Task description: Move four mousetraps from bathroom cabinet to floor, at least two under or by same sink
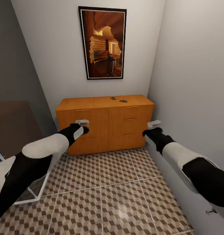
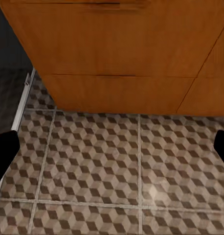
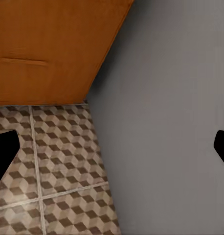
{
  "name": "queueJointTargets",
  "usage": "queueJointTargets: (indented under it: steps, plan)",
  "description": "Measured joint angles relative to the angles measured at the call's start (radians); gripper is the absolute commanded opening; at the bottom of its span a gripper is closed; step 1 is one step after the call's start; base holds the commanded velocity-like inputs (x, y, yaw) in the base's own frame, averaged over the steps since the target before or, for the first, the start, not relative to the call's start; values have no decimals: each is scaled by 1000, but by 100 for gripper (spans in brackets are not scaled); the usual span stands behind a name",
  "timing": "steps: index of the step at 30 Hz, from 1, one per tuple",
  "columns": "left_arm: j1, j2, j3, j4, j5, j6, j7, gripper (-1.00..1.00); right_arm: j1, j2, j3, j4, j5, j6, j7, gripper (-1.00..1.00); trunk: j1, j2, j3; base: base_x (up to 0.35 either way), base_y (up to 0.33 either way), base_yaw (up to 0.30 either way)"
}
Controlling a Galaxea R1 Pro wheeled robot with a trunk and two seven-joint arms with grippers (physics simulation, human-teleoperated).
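Facing orange cabinet [image 1: 105, 122]; mousetraps [image 1: 123, 101] lying on top, likely light, rigid, snappy; pinching long edges advisable. Left gripper [image 2: 112, 147], right gripper [image 3: 112, 147] hanging released, empty.

no readable text anywhere, fyi.

you've got no labels, brands, nos. or signs to read: the framed picture [image 1: 102, 42] on the wall is a log-cabin scene w/o any caption, the orange cabinet [image 1: 105, 122] fronts are plain wood, and the small dark pieces [image 1: 118, 99] on its top are too tiny to show any print. the tiled floor [image 2: 117, 166] carries a cube pattern only, no lettering.
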State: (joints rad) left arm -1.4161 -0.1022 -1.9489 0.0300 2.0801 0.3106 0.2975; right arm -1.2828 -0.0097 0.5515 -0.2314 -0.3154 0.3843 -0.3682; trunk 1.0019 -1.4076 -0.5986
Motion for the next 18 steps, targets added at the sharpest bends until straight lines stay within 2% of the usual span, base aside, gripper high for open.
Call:
queueJointTargets:
  steps: [1, 3, 4, 6, 7, 11, 14, 18]
  plan:
    - [-36, 0, 14, 0, 19, 18, 0, 100, -34, 0, -6, -1, 2, 26, -1, 100, 0, 0, 0, 0, 0, 0]
    - [-73, 0, 28, 0, 38, 30, 0, 100, -69, 0, -21, -1, 0, 47, -1, 100, 0, 0, 0, 0, 0, 0]
    - [-104, 0, 35, 0, 49, 39, 0, 100, -97, 1, -42, -2, 2, 62, -3, 100, 0, 0, 0, 0, 0, 0]
    - [-138, -1, 42, 0, 58, 45, 1, 100, -125, 2, -69, -3, 1, 76, -3, 100, 0, 0, 0, 0, 0, 0]
    - [-169, -1, 45, 0, 62, 50, 1, 100, -150, 3, -95, -6, 3, 90, -4, 100, 0, 0, 0, 0, 0, 0]
    - [-230, -1, 50, -1, 68, 59, 1, 100, -195, 2, -140, -27, 3, 131, -5, 100, 0, 0, 0, 0, 0, 0]
    - [-280, -2, 53, -4, 70, 81, 0, 100, -220, 0, -179, -78, 3, 195, -4, 100, 0, 0, 0, 0, 0, 0]
    - [-356, -9, 59, -14, 71, 158, -5, 100, -234, 1, -254, -237, 2, 305, -4, 100, 0, 0, 0, 0, 0, 0]
